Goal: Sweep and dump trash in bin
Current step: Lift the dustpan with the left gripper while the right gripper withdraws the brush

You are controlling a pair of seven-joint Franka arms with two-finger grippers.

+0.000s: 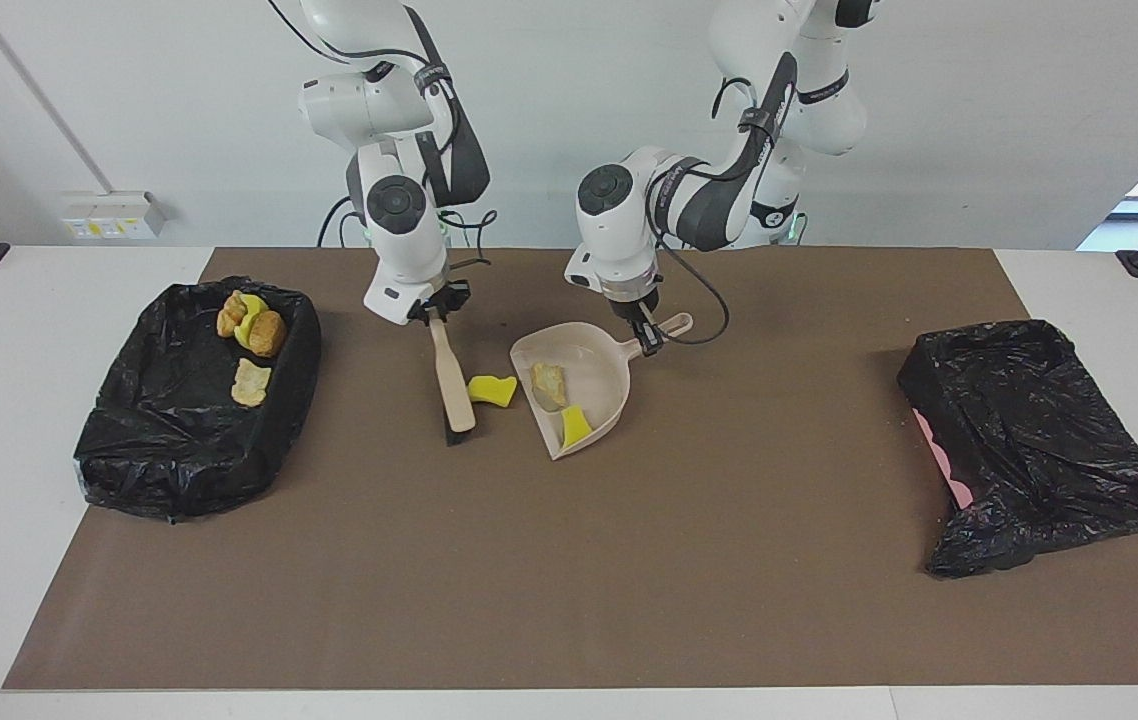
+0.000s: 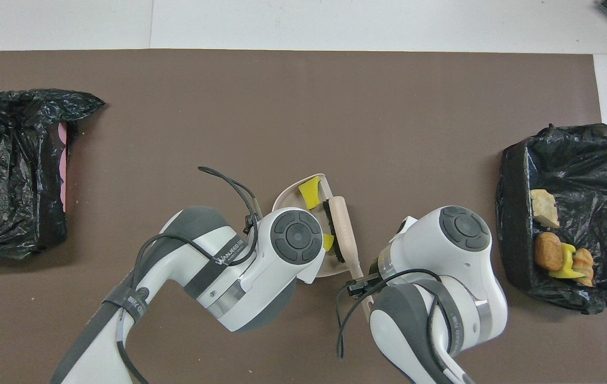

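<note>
My right gripper [image 1: 434, 315] is shut on the handle of the beige brush [image 1: 452, 385], whose bristles touch the mat. My left gripper [image 1: 647, 335] is shut on the handle of the beige dustpan [image 1: 607, 372], which lies on the mat. A yellow sponge piece [image 1: 492, 390] lies on the mat between brush and dustpan. In the pan are a pale chunk [image 1: 548, 384] and a yellow piece [image 1: 575, 425]. The black-lined bin [image 1: 179, 440] at the right arm's end holds several scraps [image 1: 250, 382]. In the overhead view the brush [image 2: 342, 224] overlaps the pan's edge.
A second black-bagged bin [image 1: 1029, 440], with pink showing at its edge, stands at the left arm's end of the brown mat. The same bin shows in the overhead view [image 2: 10, 170]. The filled bin [image 2: 517, 213] is beside my right arm there.
</note>
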